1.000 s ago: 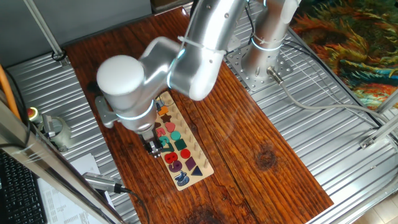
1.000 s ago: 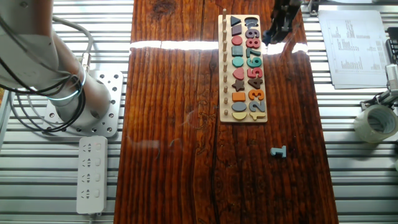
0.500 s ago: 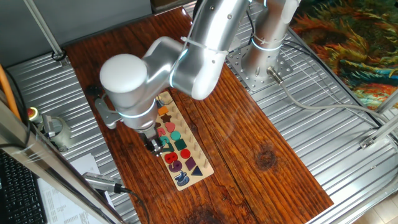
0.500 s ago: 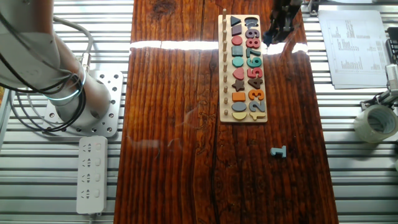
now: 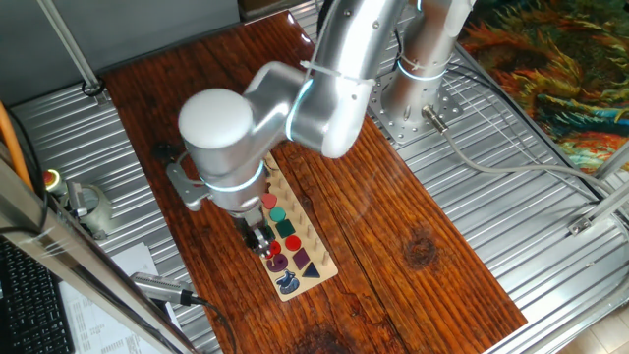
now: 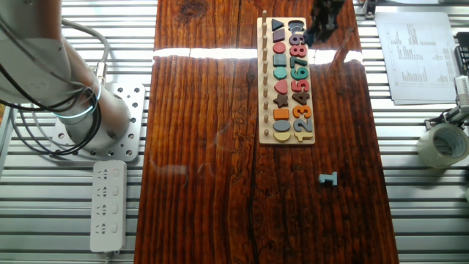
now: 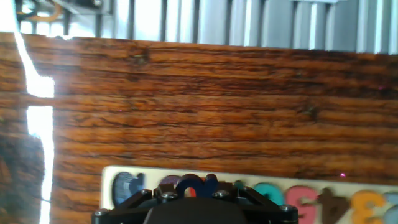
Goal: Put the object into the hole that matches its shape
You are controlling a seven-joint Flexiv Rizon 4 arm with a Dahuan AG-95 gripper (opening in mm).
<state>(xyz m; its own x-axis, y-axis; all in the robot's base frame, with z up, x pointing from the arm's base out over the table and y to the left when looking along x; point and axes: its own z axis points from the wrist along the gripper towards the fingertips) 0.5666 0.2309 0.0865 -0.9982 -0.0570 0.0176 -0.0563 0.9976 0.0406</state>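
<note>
My gripper (image 5: 258, 239) is shut on the object (image 7: 189, 179), a small dark navy-blue rounded piece with a hole, seen between the fingers in the hand view. The gripper (image 6: 318, 28) hangs at the number column near the end of the wooden shape board (image 6: 265, 81). The board (image 5: 321, 264) holds coloured shapes and numbers. In the hand view the gripper (image 7: 188, 194) is low over the board (image 7: 107, 180), whose edge runs along the bottom. The arm hides the holes under the hand.
A small pale grey-blue piece (image 6: 328, 179) lies on the wooden table past the board's other end. A tape roll (image 6: 442, 144) and a paper sheet (image 6: 418, 55) sit on the metal side. A power strip (image 6: 108, 205) lies by the arm's base (image 6: 91, 117).
The arm has carried the held navy piece along the board toward its end, from beside the number column to over it. The board and the pale piece have not moved.
</note>
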